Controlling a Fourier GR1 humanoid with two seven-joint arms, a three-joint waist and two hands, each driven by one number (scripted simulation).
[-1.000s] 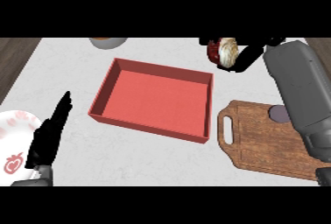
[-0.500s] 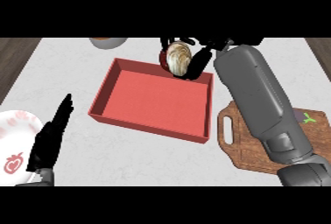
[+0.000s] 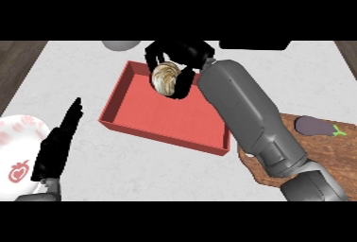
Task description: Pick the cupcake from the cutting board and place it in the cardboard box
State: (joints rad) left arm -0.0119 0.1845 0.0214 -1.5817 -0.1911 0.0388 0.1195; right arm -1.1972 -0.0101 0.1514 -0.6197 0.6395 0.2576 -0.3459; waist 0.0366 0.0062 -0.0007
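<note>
My right hand (image 3: 178,59) is curled round the cupcake (image 3: 166,79), a pale frosted cake tipped on its side, held over the far part of the red box (image 3: 120,97). The grey right forearm crosses the box's right wall and hides the left part of the wooden cutting board (image 3: 327,150) at the right. My left hand (image 3: 57,146) rests open at the lower left, fingers straight and pointing up, apart from the box.
A purple eggplant (image 3: 318,126) lies on the cutting board at the right. A white plate (image 3: 17,156) with red marks sits at the left edge beside my left hand. A grey round object (image 3: 121,45) shows at the counter's far edge.
My right hand has carried the cupcake leftward from beyond the board to above the box's interior and lowered it a little. The eggplant has come into sight. The left hand has stayed still.
</note>
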